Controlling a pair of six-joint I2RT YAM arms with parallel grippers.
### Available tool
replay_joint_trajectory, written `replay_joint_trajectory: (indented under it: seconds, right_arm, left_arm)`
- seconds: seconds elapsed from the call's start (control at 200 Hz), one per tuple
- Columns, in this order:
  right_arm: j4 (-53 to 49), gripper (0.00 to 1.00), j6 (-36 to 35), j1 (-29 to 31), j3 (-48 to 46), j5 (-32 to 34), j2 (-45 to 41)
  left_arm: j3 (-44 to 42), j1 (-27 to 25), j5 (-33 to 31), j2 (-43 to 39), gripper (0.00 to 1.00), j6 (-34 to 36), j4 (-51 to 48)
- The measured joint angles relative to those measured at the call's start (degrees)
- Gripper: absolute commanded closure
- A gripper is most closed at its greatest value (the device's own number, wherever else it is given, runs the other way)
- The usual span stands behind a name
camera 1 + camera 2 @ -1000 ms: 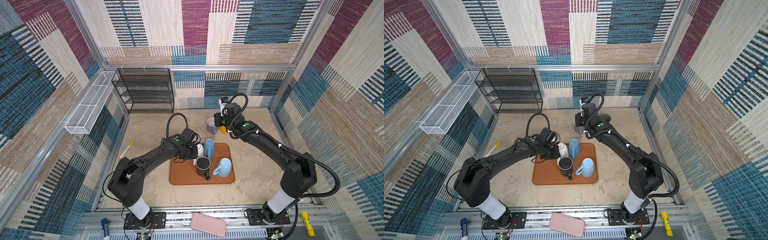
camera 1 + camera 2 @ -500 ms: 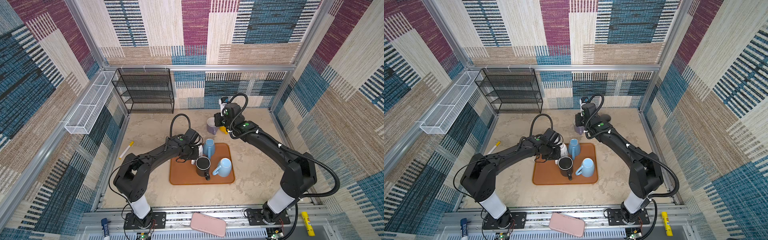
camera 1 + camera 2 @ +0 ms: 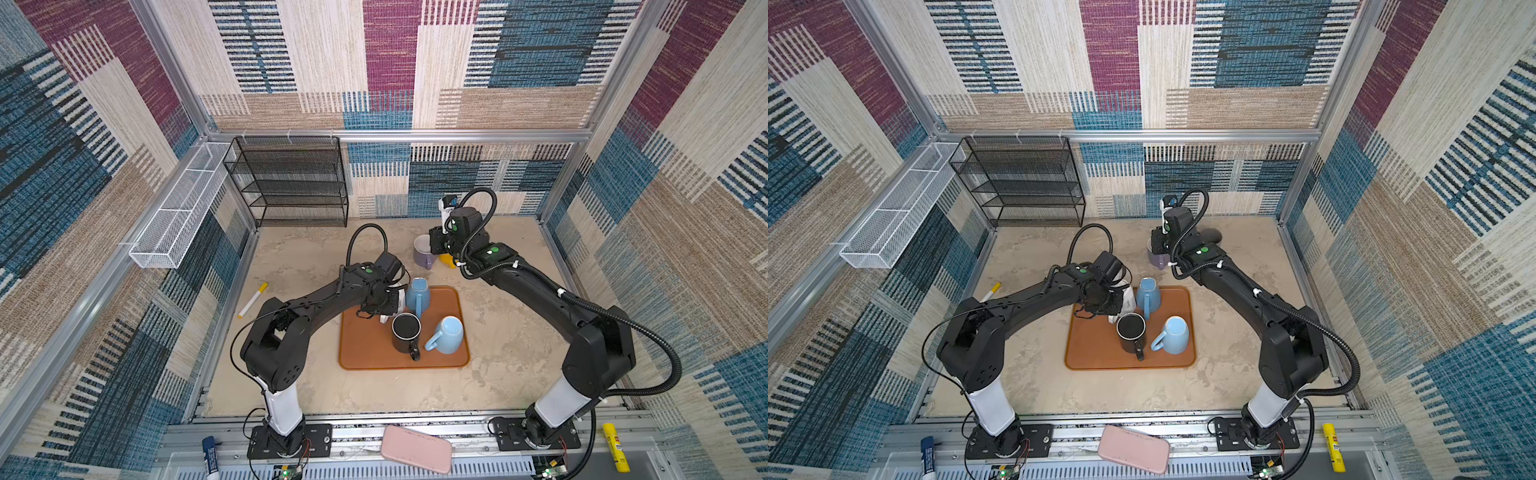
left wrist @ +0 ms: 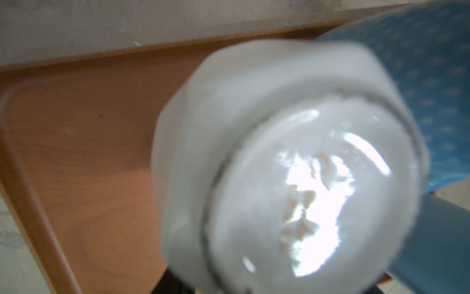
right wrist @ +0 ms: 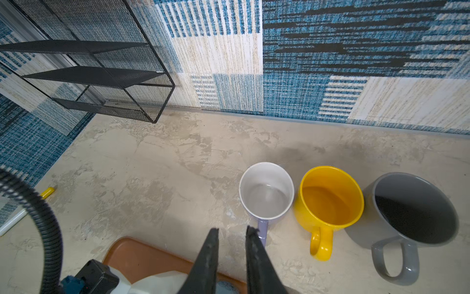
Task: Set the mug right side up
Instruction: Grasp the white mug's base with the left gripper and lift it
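Note:
A white mug (image 3: 398,298) sits at the back left of the brown tray (image 3: 365,353), beside a tall blue mug (image 3: 417,294). Its base fills the left wrist view (image 4: 300,178) and its mouth is hidden. My left gripper (image 3: 384,302) is closing on this mug, and the mug covers the fingers. My right gripper (image 5: 232,229) hovers behind the tray near the handle of an upright purple mug (image 5: 266,191). Its jaws stand a narrow gap apart with nothing between them. In both top views the right gripper (image 3: 1160,249) is over that mug (image 3: 1156,261).
On the tray stand an upright black mug (image 3: 406,330) and a tipped light blue mug (image 3: 446,336). A yellow mug (image 5: 330,196) and a grey mug (image 5: 414,208) stand upright beside the purple one. Black wire shelf (image 3: 291,183) at the back, marker (image 3: 252,300) on the left.
The left arm has drawn in and its jaws have narrowed on the white mug. The right arm has not moved.

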Motion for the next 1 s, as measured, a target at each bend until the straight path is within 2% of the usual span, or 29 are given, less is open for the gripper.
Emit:
replay_joint_trajectory:
  seconds: [0.15, 0.255, 0.476, 0.706, 1.002]
  right_arm:
    - [0.0, 0.77, 0.0, -0.1, -0.4, 0.2, -0.1]
    - [0.0, 0.77, 0.0, -0.1, -0.5, 0.4, -0.3]
    - [0.1, 0.77, 0.0, -0.1, -0.8, 0.4, -0.5]
    - [0.4, 0.78, 0.0, -0.1, -1.5, 0.3, -0.6]
    - [0.7, 0.76, 0.0, -0.1, -1.6, -0.3, -0.7]
  left_arm:
    - [0.4, 0.0, 0.0, 0.7, 0.80, 0.4, -0.5]
    - [0.5, 0.0, -0.2, 0.8, 0.89, 0.5, -0.9]
    - [0.6, 0.4, -2.3, 0.7, 0.91, 0.6, -2.2]
    - [-1.2, 1.7, -3.6, -0.9, 0.90, 0.6, -3.1]
    - [-4.8, 3.9, -5.5, -3.3, 0.75, 0.6, -4.7]
